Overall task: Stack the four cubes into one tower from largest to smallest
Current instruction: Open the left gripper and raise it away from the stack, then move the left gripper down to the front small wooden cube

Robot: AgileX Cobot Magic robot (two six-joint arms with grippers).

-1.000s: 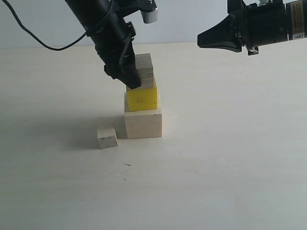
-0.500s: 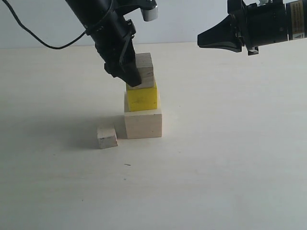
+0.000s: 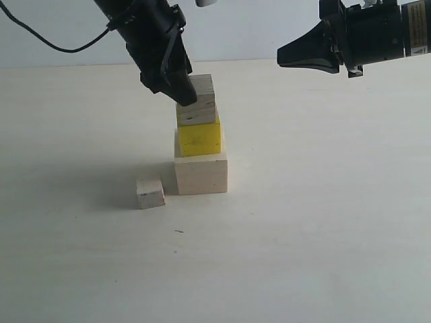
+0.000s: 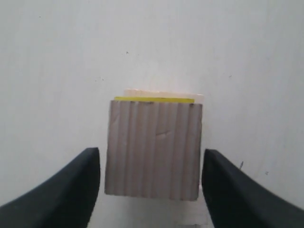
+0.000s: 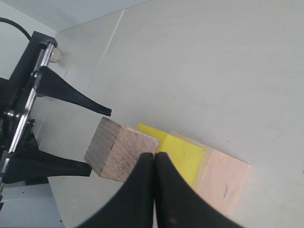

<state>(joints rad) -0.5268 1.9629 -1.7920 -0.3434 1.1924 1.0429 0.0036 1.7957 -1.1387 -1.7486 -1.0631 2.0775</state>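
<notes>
The large pale wood cube (image 3: 201, 173) rests on the white table (image 3: 323, 202). The bright yellow medium cube (image 3: 200, 139) sits on top of it, and the layered-grain plywood cube (image 3: 200, 101) sits on the yellow one, with its edges roughly in line. The smallest pale wood cube (image 3: 150, 193) lies on the table just beside the lower left of the large cube, not touching it.

The left gripper (image 4: 151, 159) is positioned over the plywood cube. Its jaws are spread and flank the cube on both sides (the left wrist view shows a gap at each finger).

The right gripper (image 3: 296, 57) is above the table, well to the right of the cubes. Its jaws are pressed together and hold nothing.
</notes>
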